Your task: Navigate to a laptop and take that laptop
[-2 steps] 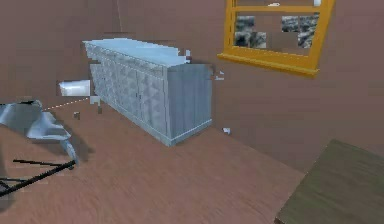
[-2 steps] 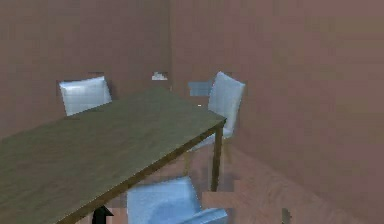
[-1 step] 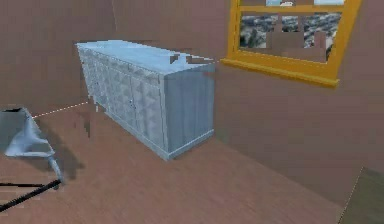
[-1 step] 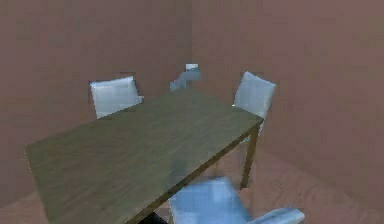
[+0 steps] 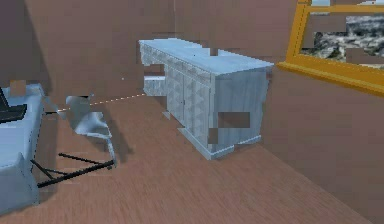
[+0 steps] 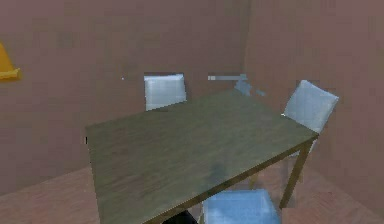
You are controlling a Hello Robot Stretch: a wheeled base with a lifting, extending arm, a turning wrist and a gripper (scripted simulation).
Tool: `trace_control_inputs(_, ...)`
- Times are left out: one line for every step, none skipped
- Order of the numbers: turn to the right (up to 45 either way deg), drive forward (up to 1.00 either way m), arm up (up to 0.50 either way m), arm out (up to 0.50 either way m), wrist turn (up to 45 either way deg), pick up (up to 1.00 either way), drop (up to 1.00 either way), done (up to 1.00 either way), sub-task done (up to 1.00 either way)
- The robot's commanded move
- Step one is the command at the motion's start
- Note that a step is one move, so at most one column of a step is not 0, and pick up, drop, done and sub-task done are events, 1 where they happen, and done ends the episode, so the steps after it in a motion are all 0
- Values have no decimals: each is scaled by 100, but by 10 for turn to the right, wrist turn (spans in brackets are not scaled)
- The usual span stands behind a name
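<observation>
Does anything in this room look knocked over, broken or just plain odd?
No: the pale chair left of the dresser stands upright, its thin dark frame resting on the floor. The table and its chairs look orderly.

Base hdg: front points toward dresser in room corner. Arm-side flank faces table, w/ its near edge close to chassis.

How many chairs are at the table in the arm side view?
3. The far chair stands behind the table, the right chair by its right corner, and the near chair at its front edge, partly cut off. More may be hidden.
</observation>
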Motion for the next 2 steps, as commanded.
trace_control_inputs(0, 0, 0, 12, 0, 0, 0, 0, 0)
trace_control_inputs(0, 0, 0, 0, 450, 0, 0, 0, 0)
